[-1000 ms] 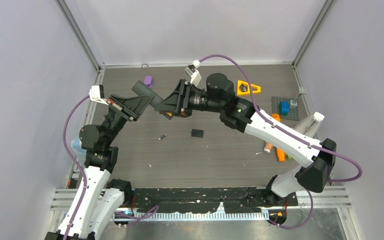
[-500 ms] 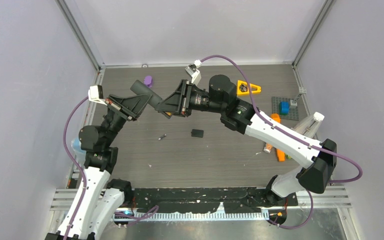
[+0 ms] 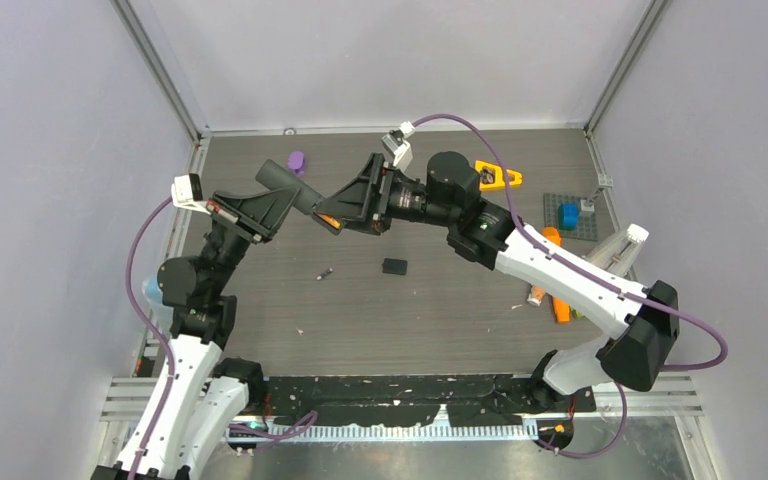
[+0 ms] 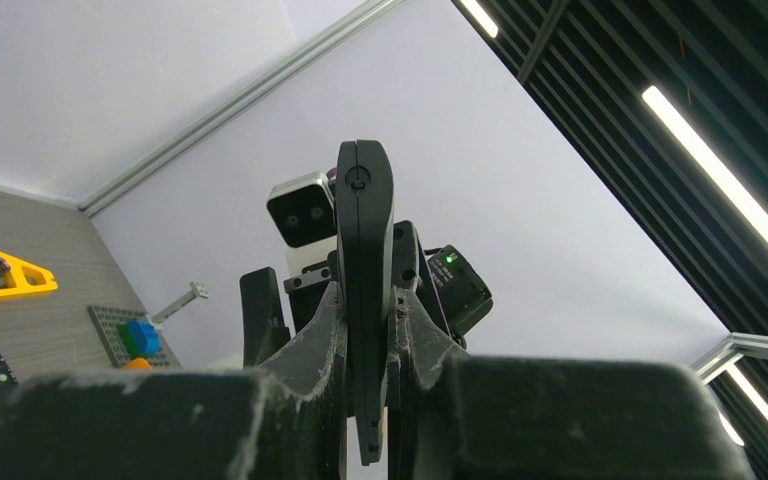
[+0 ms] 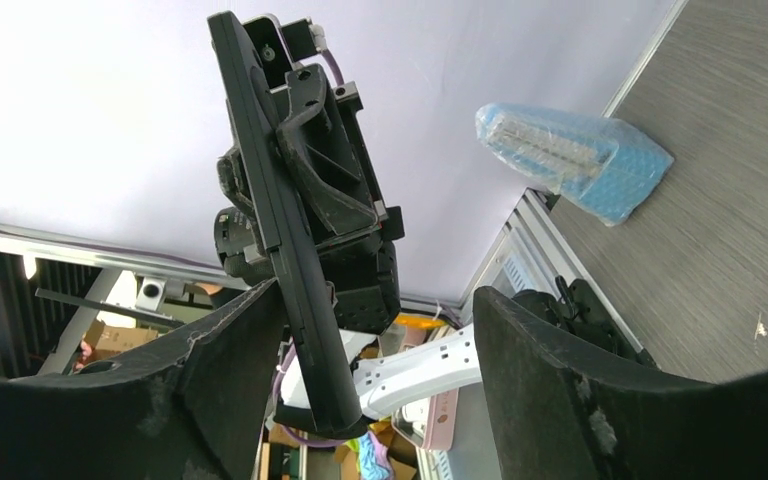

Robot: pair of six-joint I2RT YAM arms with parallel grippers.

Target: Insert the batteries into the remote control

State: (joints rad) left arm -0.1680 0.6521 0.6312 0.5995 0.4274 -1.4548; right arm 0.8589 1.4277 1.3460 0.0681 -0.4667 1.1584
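Beside held remote (image 3: 288, 183), right claw (image 3: 322, 216) opened wider.

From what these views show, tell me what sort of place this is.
Probably a robot lab test cell: pale walls on aluminium framing box in a grey table, strip lights hang overhead, and props like the yellow triangle lie scattered.

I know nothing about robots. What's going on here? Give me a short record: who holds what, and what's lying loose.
held thing: remote, raised above the table
left gripper: shut on the remote
right gripper: open, one finger beside the remote, the other well apart
loose on table: one battery, with a small black piece to its right
batteries inside remote: cannot tell
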